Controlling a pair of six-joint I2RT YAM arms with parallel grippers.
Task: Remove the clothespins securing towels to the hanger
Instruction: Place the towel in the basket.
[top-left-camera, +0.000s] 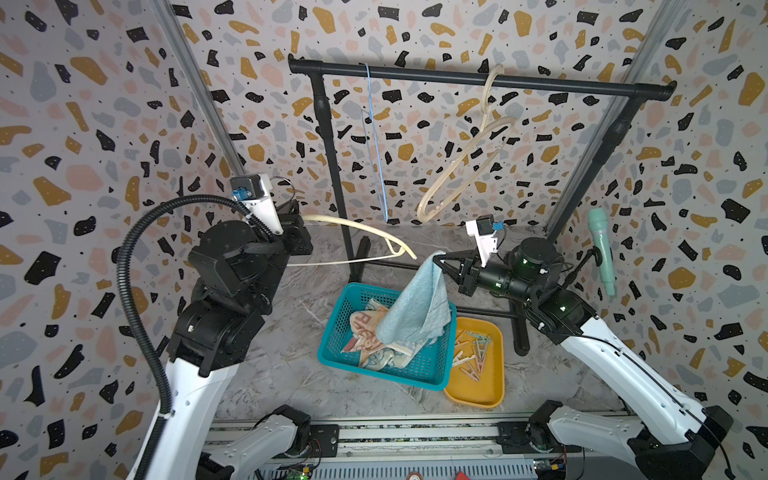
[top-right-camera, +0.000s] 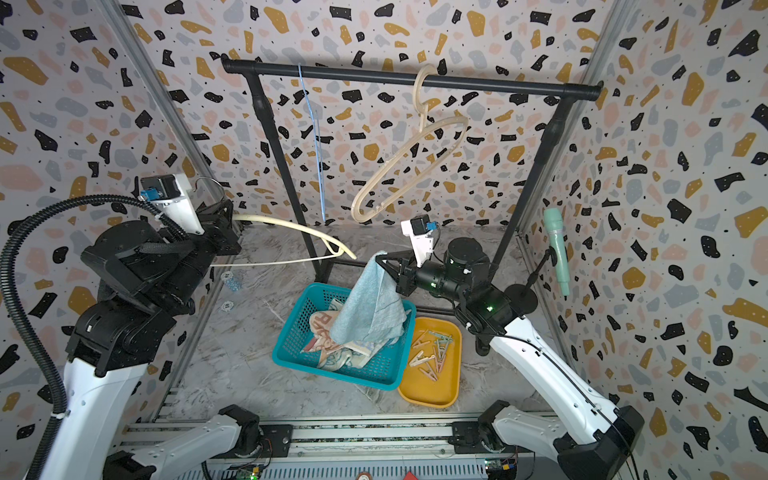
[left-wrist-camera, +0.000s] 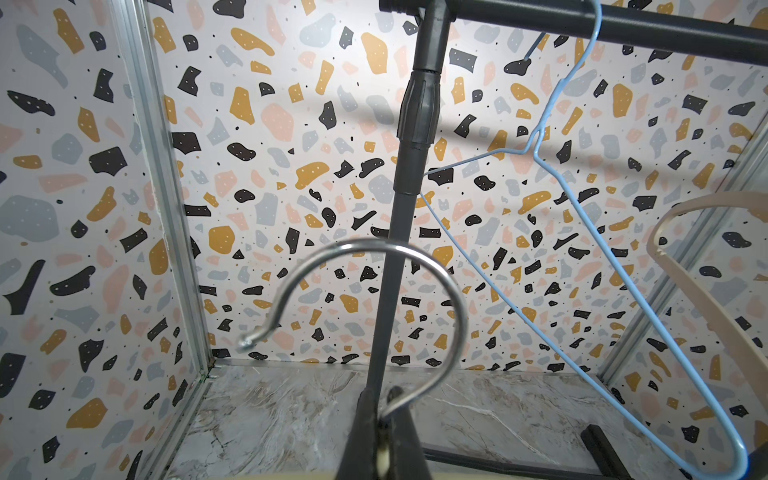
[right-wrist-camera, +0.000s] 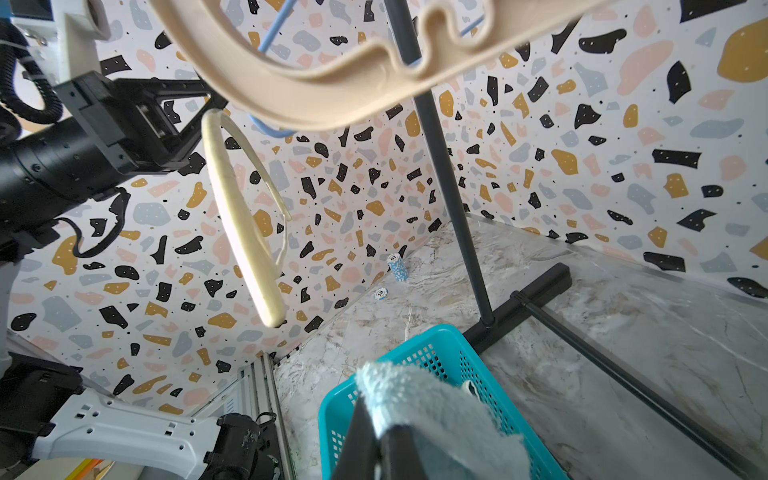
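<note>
My left gripper (top-left-camera: 300, 222) is shut on the neck of a cream hanger (top-left-camera: 365, 232), held nearly level above the table. Its metal hook (left-wrist-camera: 374, 249) rises from the closed jaws in the left wrist view. No cloth or pin shows on this hanger. My right gripper (top-left-camera: 436, 259) is shut on a corner of the light-blue towel (top-left-camera: 419, 307), which hangs down into the teal basket (top-left-camera: 374, 370). A cream patterned towel (top-left-camera: 392, 359) lies crumpled in that basket. Several clothespins (top-left-camera: 473, 349) lie in the yellow tray (top-left-camera: 473, 401).
A black clothes rack (top-left-camera: 478, 79) stands at the back, carrying a blue wire hanger (top-left-camera: 376, 145) and a beige plastic hanger (top-left-camera: 465, 166). A mint microphone (top-left-camera: 602, 249) sits on a stand at the right wall. Poker chips (top-right-camera: 232, 282) lie near the left wall.
</note>
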